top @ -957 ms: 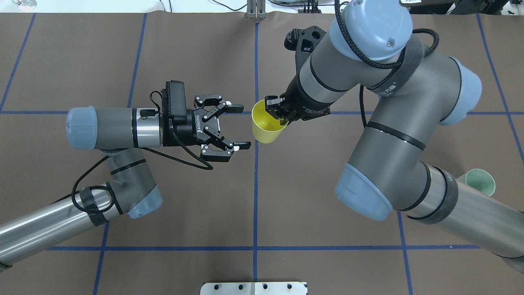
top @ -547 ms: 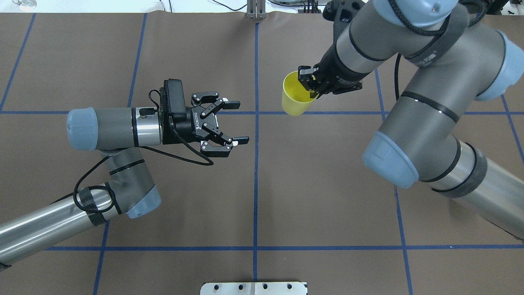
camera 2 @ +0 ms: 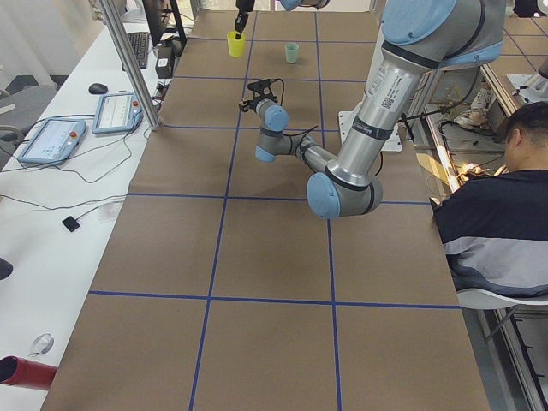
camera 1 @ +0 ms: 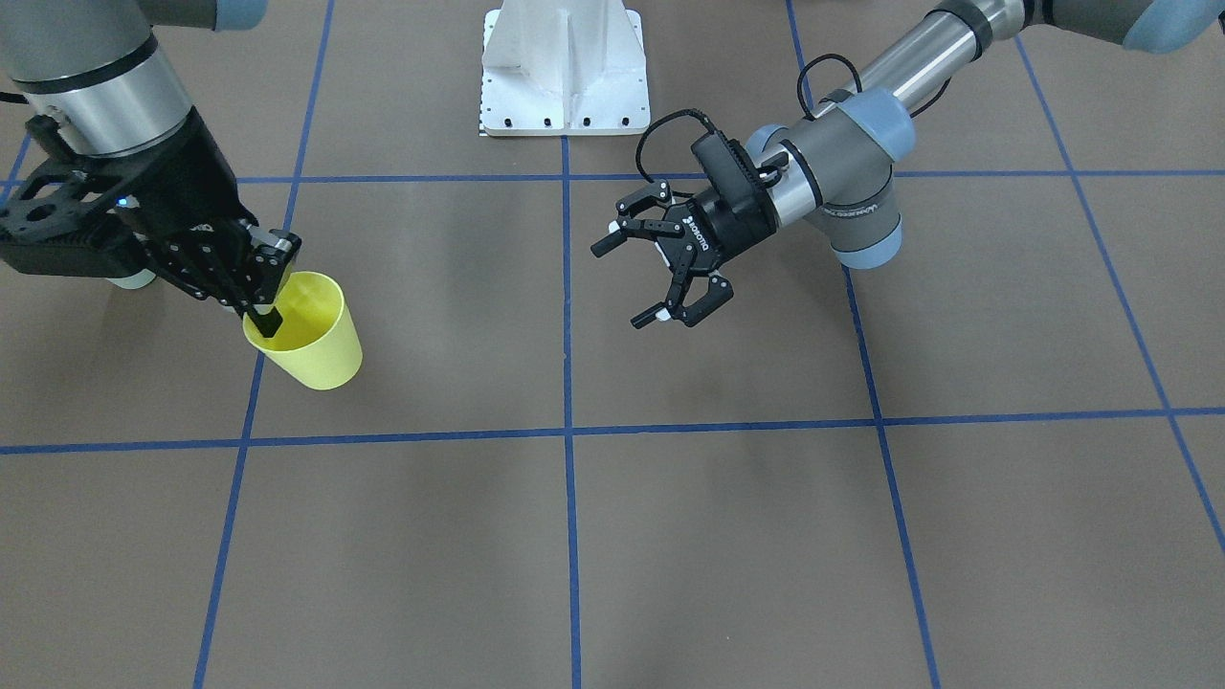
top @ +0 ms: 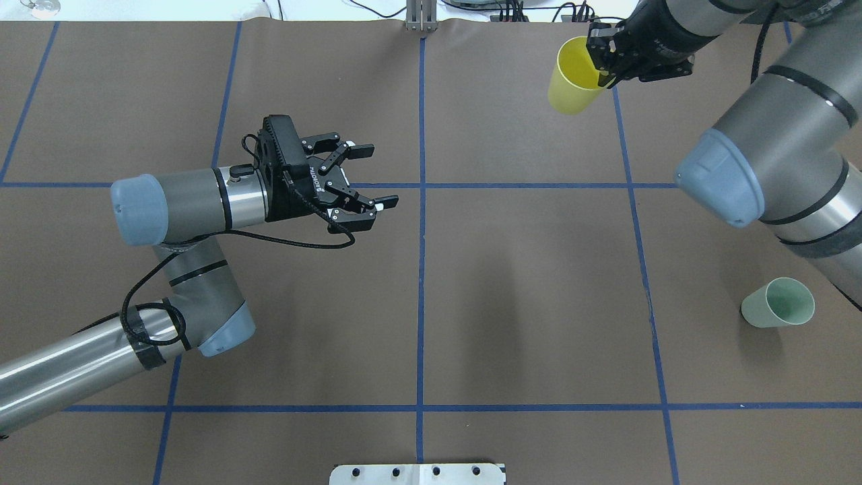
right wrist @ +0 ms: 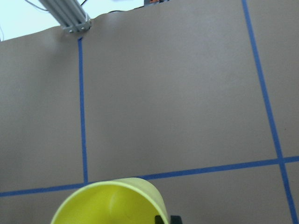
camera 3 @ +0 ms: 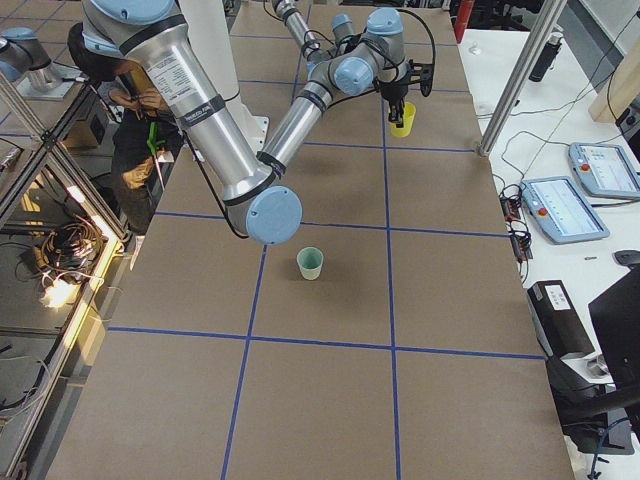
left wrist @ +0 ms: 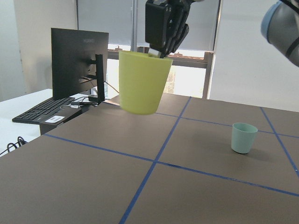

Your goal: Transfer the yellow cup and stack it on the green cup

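Front-facing: right gripper [camera 1: 266,308] clamps the rim of the yellow cup [camera 1: 311,335], which is empty, one finger inside. The left gripper [camera 1: 622,285] has its fingers spread and holds nothing.
Overhead: green cup [top: 778,303] stands upright and empty on the table [top: 512,283], near right (well apart from the yellow one).
Left wrist: yellow cup hangs clear of the table.
Since 0.5 s ago it has moved from beside the centre line to the far right.

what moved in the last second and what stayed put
The right claw, shut on the rim of the yellow cup, carried it from the middle of the table to the far right, away from the left claw. That claw stayed open, only turning and drawing back slightly. The green cup stayed where it stood.
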Motion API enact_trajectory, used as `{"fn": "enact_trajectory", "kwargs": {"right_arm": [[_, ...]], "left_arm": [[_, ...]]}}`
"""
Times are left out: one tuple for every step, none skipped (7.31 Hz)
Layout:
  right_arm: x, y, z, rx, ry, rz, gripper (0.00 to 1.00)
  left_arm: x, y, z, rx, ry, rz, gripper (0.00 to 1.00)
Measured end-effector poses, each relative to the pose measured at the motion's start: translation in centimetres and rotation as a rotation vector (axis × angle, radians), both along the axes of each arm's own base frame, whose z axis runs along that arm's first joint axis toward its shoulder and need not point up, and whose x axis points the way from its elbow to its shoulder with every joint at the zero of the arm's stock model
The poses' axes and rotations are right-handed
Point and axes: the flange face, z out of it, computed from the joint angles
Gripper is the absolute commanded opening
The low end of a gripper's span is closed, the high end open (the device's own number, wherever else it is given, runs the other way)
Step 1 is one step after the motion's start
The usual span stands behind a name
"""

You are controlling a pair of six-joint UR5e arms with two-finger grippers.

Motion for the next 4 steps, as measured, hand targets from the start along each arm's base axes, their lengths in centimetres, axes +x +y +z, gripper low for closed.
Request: {"fn": "enact_trajectory", "kwargs": {"right_arm": [[1.0, -0.2, 2.0, -0.008, 0.016, 0.008, 0.00], [1.5, -0.2, 4.1, 0.003, 0.030, -0.003, 0.00], [2.2, -0.1, 6.1, 0.019, 0.046, -0.020, 0.00], [3.3, 0.0, 7.7, 0.030, 0.060, -0.039, 0.00]], "left_arm": [[-0.3, -1.4, 1.1, -0.057, -0.058, -0.047, 1.00], [-0.9, -3.1, 2.1, -0.115, -0.125, -0.084, 1.00], [-1.7, -4.9, 3.9, -0.180, -0.209, -0.116, 1.00], [-2.9, -6.5, 6.4, -0.252, -0.298, -0.145, 1.00]]}}
